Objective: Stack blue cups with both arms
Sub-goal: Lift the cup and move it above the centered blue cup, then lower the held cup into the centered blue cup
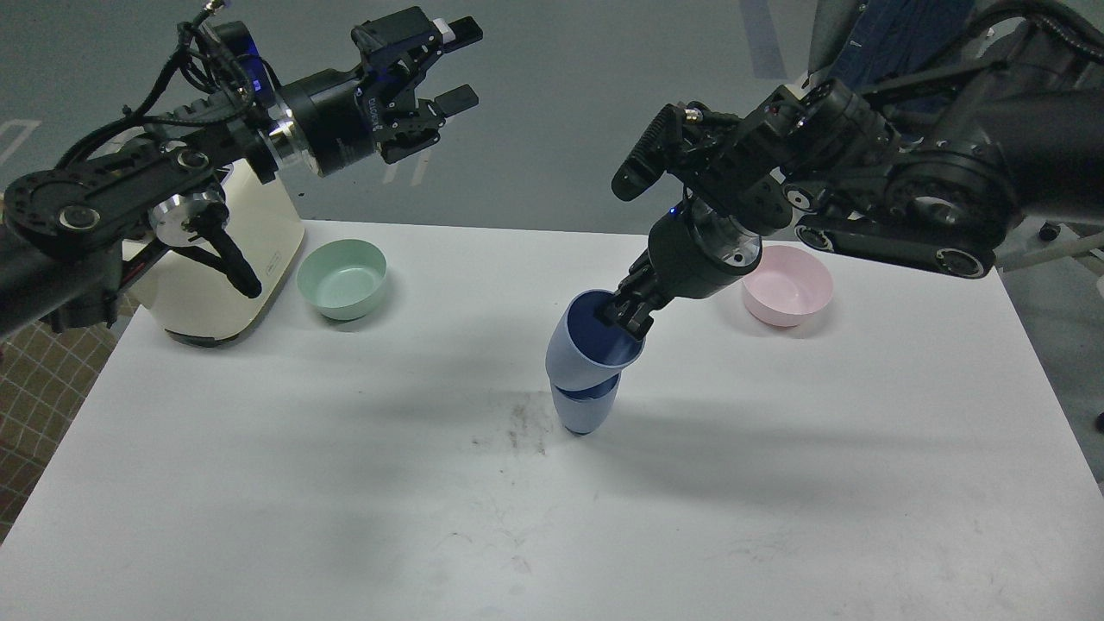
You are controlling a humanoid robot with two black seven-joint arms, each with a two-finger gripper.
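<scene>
One blue cup (pixel 585 412) stands upright at the middle of the white table (pixel 345 500). My right gripper (pixel 626 316) is shut on the far rim of the second blue cup (pixel 580 352), one finger inside it. This cup is tilted, with its base over the standing cup's mouth, not yet in it. My left gripper (pixel 455 65) is open and empty, high above the table's back left, far from both cups.
A mint-green bowl (pixel 342 279) sits at the back left beside a cream appliance (pixel 216 267). A pink bowl (pixel 789 285) sits at the back right, behind my right arm. Dark smudges (pixel 522 427) mark the table left of the cups.
</scene>
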